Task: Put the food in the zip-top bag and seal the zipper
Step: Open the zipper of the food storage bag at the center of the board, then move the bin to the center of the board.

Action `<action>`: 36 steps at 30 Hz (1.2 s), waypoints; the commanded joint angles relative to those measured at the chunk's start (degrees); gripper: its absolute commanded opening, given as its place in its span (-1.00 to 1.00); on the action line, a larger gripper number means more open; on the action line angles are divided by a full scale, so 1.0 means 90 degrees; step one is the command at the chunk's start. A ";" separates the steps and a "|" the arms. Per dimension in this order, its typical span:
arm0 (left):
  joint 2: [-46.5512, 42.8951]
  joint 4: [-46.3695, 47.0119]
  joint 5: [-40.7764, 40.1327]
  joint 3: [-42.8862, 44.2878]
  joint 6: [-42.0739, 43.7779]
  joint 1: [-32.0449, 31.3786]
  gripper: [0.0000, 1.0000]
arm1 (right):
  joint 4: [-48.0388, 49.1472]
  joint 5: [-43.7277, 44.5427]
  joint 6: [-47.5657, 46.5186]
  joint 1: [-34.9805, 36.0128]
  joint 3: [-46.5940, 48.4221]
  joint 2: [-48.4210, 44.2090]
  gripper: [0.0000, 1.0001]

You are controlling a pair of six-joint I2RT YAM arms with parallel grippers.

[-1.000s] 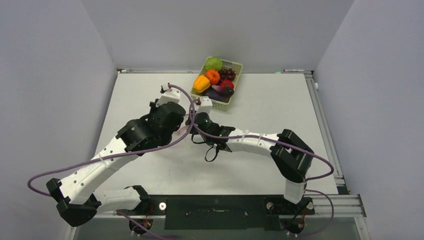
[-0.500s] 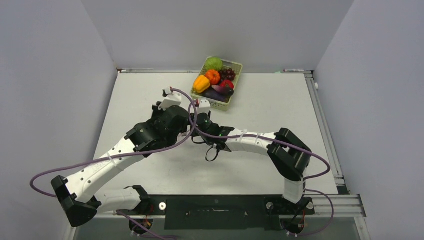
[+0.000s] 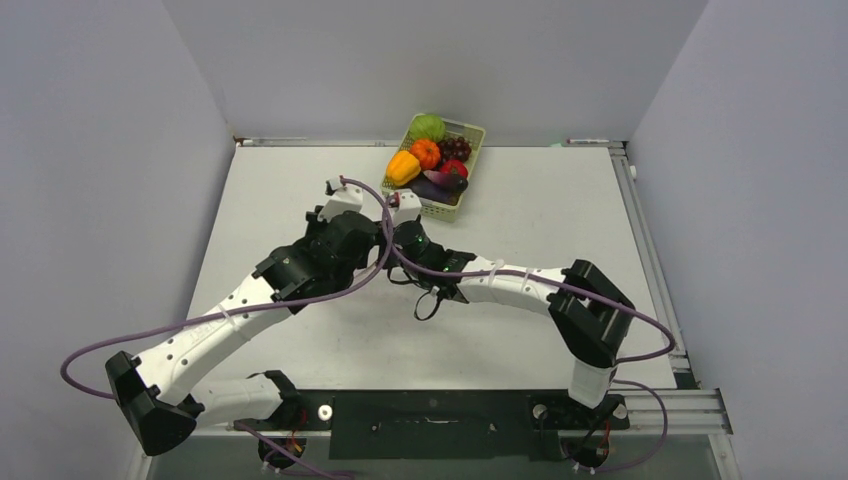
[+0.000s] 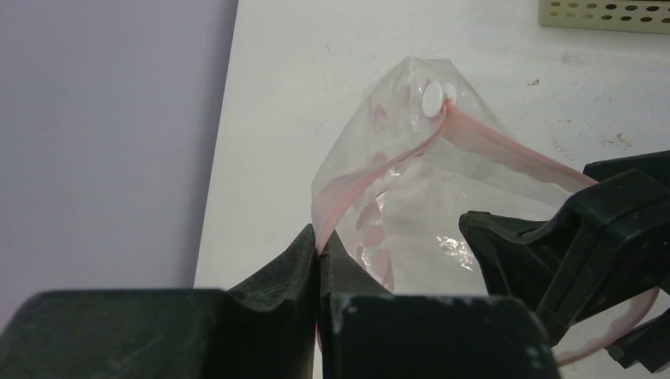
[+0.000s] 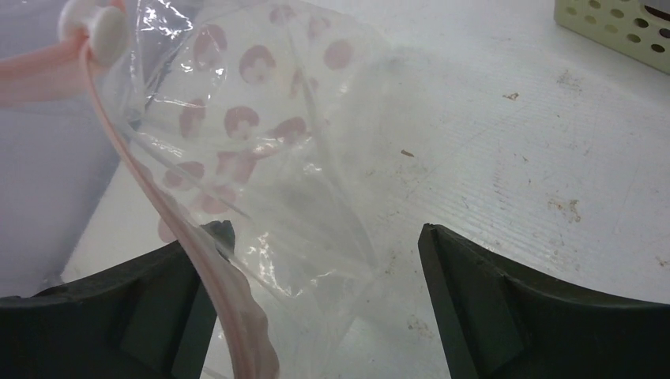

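The zip-top bag [image 4: 411, 197] hangs crumpled just above the table, clear with pink dots. Its pink zipper [image 4: 371, 170] runs from a white slider [image 4: 434, 99] down into my left gripper [image 4: 318, 246], which is shut on that strip. My right gripper [image 5: 316, 268] stands wide open around the bag [image 5: 269, 142]; the strip lies against its left finger [image 5: 142, 316]. The food stays in the pale green basket [image 3: 468, 190]: green piece [image 3: 428, 127], yellow-orange piece [image 3: 403, 167], orange piece [image 3: 426, 153], grapes [image 3: 456, 147], red piece [image 3: 455, 168], eggplant [image 3: 440, 183].
The basket sits at the back of the table, just beyond both grippers; its corner shows as basket [image 4: 604, 12] and basket [image 5: 616, 24]. A purple wall [image 4: 103, 134] rises along the table's left edge. Purple cables [image 3: 370, 270] loop over both arms.
My right gripper's jaws have opened wide and let go of the bag. The left arm has come down a little and shifted slightly to the right, still pinching the strip.
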 commanded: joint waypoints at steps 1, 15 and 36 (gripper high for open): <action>-0.0121 0.0326 0.0191 -0.0019 -0.0073 0.0093 -1.00 | 0.0323 -0.0066 0.0052 -0.0038 0.0045 -0.0499 0.86; -0.0225 0.0526 0.0562 -0.0190 -0.0063 0.0407 -1.00 | -0.0367 0.0038 -0.0263 -0.0165 0.0015 -0.0969 1.00; -0.0446 0.0832 0.1437 -0.0455 0.0011 0.0731 -1.00 | -0.1820 0.0711 -0.1374 -0.1593 -0.0089 -0.2154 0.86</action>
